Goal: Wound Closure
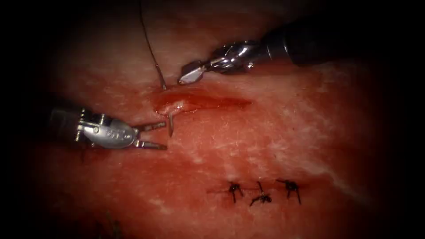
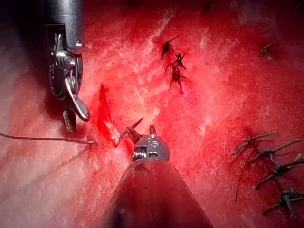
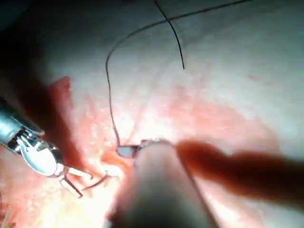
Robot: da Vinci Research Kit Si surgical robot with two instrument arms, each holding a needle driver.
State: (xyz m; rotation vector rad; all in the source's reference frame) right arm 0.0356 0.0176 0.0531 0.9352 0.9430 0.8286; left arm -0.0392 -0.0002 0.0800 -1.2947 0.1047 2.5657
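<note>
In the endoscope view, the needle [image 1: 170, 121] sat in the tissue [image 1: 274, 132], its tip emerging below the cut [image 1: 199, 102] and its tail with the thread [image 1: 148, 42] above. The left end effector [image 1: 164, 135] had its jaws spread, empty, just beside the tip. The right end effector [image 1: 191, 73] hovered above the cut, holding nothing; whether it was open I cannot tell. Finished stitches [image 1: 262, 191] lay lower right.

In the left wrist view, the left end effector [image 2: 141, 127] gaped at the cut [image 2: 105, 116].

In the right wrist view, the thread [image 3: 110, 85] curled over the tissue.
</note>
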